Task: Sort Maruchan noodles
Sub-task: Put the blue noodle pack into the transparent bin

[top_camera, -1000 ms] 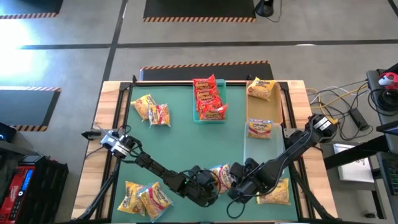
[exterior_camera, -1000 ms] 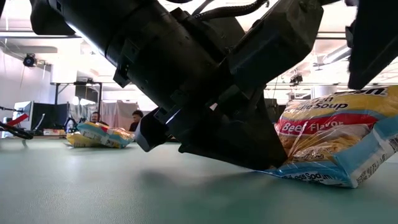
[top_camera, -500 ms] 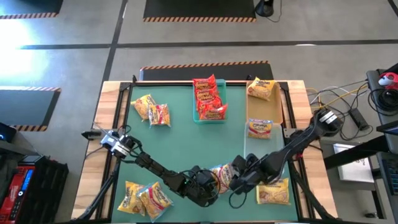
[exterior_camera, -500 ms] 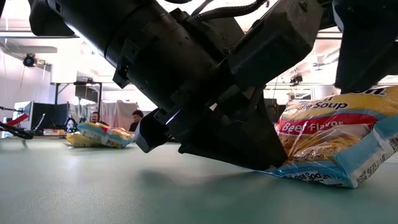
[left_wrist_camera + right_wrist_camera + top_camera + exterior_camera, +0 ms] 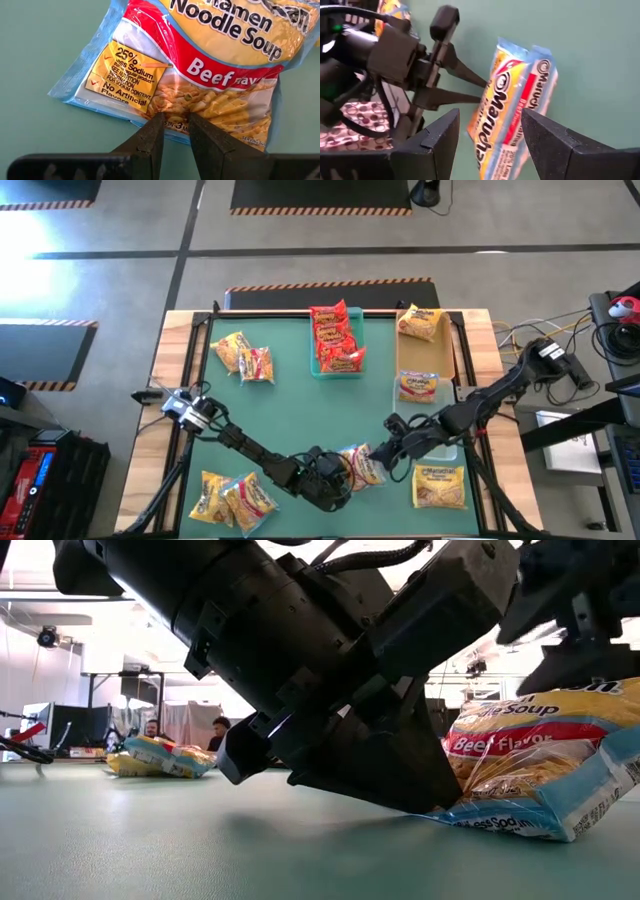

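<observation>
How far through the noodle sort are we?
Done: red packets sit in the teal tray, two more in the right trays. In hand: left gripper pinches a beef packet; right gripper open beside it. Left: loose piles.

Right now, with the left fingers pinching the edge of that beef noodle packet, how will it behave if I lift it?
The beef noodle packet is gripped only by its long side between the left fingers, so it will probably droop and swing. The wrapper looks glossy and crinkly, so it may slip. It likely lifts easily, but the noodle block seen through the window could crack if squeezed.
</observation>
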{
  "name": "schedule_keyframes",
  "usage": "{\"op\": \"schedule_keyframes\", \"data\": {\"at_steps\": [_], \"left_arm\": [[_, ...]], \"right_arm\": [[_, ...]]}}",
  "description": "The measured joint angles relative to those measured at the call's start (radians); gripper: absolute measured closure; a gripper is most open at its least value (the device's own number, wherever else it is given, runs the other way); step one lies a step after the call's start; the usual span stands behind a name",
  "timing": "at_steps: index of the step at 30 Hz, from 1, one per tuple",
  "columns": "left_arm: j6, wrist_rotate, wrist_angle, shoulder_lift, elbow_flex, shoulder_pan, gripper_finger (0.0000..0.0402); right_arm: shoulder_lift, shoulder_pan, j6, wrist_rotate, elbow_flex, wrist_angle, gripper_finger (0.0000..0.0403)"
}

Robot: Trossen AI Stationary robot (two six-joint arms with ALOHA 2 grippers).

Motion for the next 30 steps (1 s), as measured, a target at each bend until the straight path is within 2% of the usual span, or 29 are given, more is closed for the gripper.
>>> {"op": "schedule_keyframes", "data": {"at_steps": [6,13,23,30], "left_arm": [[0.000,-0.001,0.001,0.000,0.000,0.007,0.0326],[0.000,-0.003,0.003,0.001,0.000,0.009,0.0326],[-0.029,0.009,0.006,0.005,-0.001,0.011,0.0326],[-0.035,0.025,0.004,0.005,-0.001,0.013,0.0326]], "right_arm": [[0.008,0.001,-0.008,-0.012,0.001,-0.041,0.0199],[0.051,0.001,-0.026,-0.114,0.001,-0.045,0.0199],[0.132,0.000,-0.020,-0.067,0.065,-0.110,0.0200],[0.196,-0.012,-0.096,-0.050,0.149,-0.176,0.0199]]}}
